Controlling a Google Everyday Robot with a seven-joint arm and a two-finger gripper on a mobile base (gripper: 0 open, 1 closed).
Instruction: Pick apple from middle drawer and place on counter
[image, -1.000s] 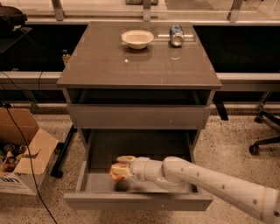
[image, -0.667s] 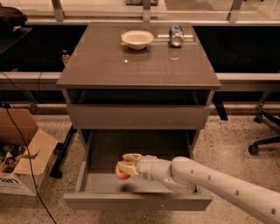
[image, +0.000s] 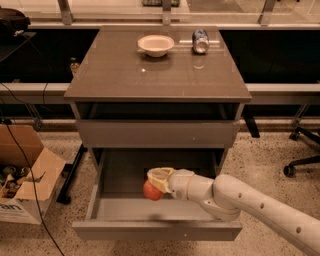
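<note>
The middle drawer (image: 120, 210) stands pulled open at the bottom of the cabinet, with a flat grey floor. My gripper (image: 156, 182) reaches into it from the right and is shut on the small red apple (image: 152, 191), held just above the drawer floor near its middle. The white arm (image: 250, 205) runs off to the lower right. The counter (image: 155, 70) is the glossy grey-brown top above, well above the gripper.
A white bowl (image: 156, 45) and a tipped can (image: 200, 41) sit at the back of the counter. A closed grey drawer front (image: 157, 133) lies above the open drawer. A cardboard box (image: 25, 175) stands at left, a chair base (image: 302, 160) at right.
The gripper with the apple has moved right and slightly up inside the drawer, lifting the apple off the floor.
</note>
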